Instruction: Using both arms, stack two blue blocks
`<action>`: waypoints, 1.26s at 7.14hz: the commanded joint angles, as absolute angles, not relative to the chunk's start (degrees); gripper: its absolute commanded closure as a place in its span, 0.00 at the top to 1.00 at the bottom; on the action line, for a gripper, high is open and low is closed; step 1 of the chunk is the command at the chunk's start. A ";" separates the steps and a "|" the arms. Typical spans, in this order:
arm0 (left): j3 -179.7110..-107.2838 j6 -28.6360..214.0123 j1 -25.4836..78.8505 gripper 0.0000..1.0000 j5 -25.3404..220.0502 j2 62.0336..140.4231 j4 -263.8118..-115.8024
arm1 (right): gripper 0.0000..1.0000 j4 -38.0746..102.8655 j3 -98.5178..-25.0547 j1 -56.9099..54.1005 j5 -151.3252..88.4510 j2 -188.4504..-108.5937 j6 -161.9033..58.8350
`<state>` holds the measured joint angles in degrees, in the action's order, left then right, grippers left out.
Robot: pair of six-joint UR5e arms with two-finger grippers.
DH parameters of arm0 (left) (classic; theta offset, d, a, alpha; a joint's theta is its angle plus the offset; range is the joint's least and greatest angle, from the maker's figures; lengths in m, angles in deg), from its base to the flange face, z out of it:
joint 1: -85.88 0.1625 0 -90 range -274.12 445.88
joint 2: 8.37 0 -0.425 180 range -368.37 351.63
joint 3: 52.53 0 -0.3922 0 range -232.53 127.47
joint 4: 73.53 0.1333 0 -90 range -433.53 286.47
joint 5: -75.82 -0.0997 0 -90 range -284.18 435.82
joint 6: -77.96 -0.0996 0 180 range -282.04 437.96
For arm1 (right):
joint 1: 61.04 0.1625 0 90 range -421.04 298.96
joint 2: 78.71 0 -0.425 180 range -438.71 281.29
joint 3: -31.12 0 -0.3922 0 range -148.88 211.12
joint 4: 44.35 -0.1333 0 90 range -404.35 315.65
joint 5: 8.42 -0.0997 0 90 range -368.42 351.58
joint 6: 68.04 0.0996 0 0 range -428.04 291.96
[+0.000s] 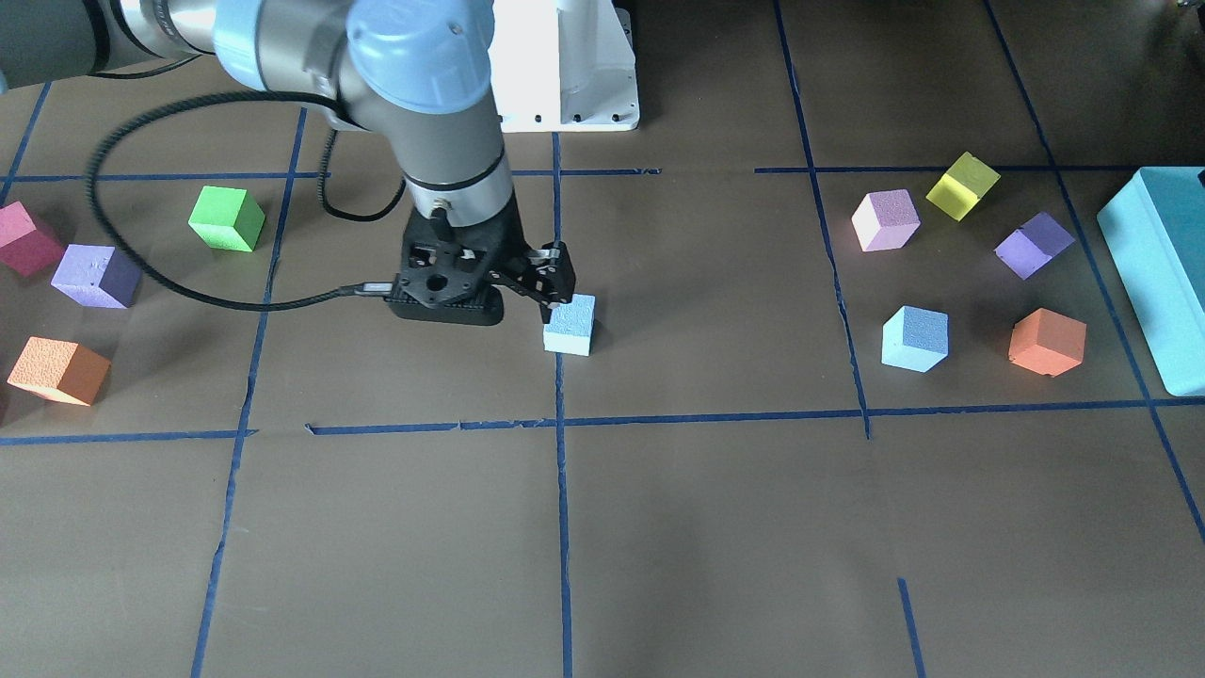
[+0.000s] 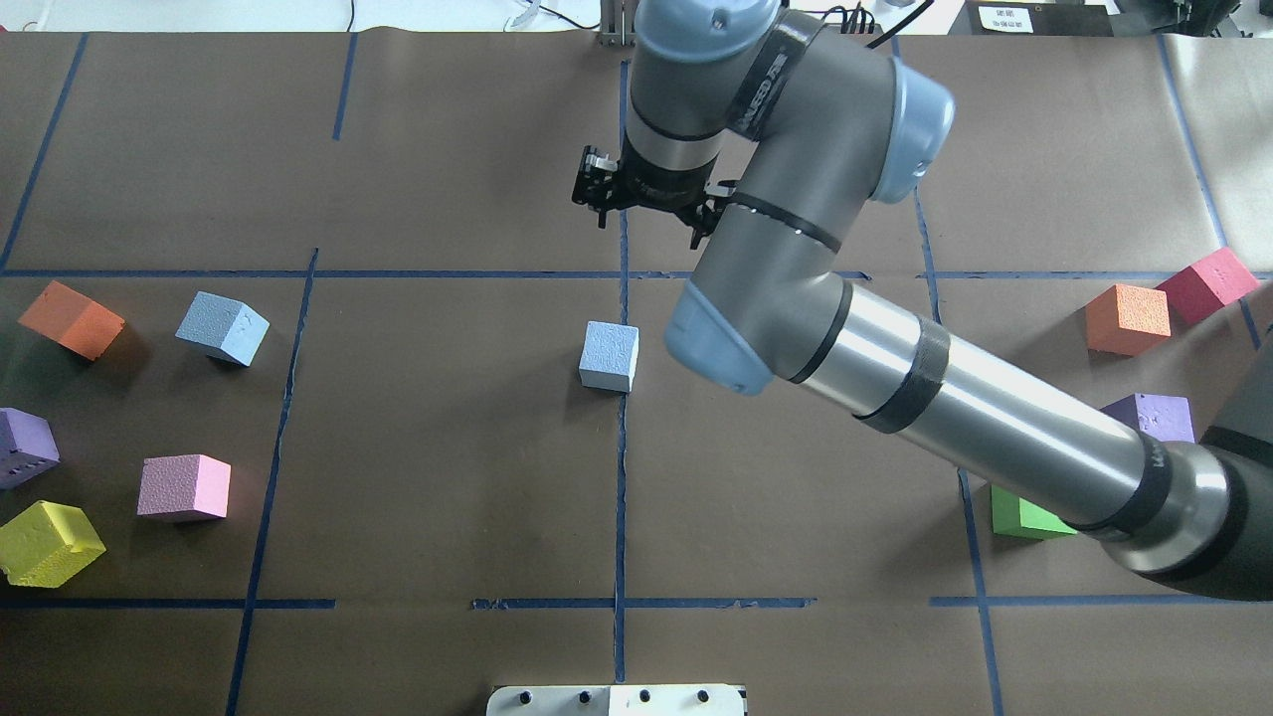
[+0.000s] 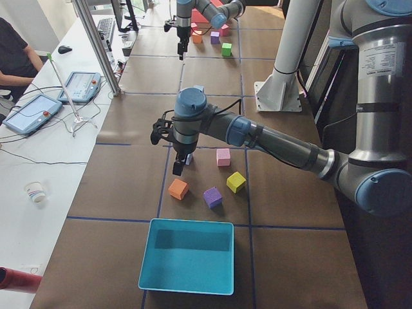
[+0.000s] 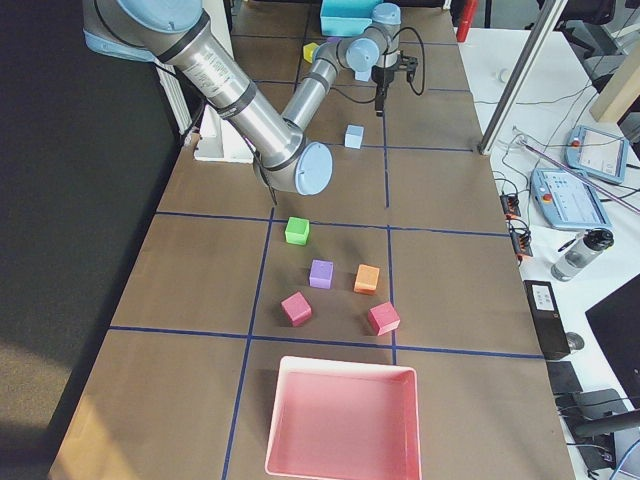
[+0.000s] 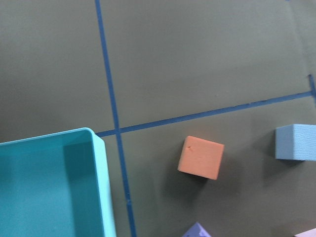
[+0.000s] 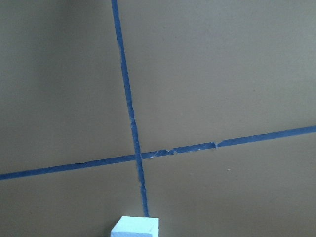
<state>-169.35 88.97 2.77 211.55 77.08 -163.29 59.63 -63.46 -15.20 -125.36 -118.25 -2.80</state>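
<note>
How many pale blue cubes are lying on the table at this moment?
2. The first blue cube sits on the centre tape line. The second blue cube lies on the robot's left side, beside an orange cube. No others show in any view.

Soft, even light covers the brown table (image 1: pixel 715 527); the orange cube (image 5: pixel 200 157) throws a faint, blurred shadow. A bright sheen streaks the right arm (image 2: pixel 995 418), and both wrist views look slightly soft.
</note>
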 commanded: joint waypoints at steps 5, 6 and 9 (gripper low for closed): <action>-166.73 116.81 30.49 1.00 195.80 85.66 -171.96 | 1.00 63.76 -73.47 9.24 -134.27 -141.00 -44.15; -163.83 116.89 31.55 1.00 195.79 86.98 -173.27 | 1.00 63.49 -73.29 11.02 -134.27 -143.73 -48.91; -153.19 116.81 34.63 1.00 194.49 91.56 -178.46 | 1.00 63.05 -73.12 13.22 -136.01 -147.87 -51.51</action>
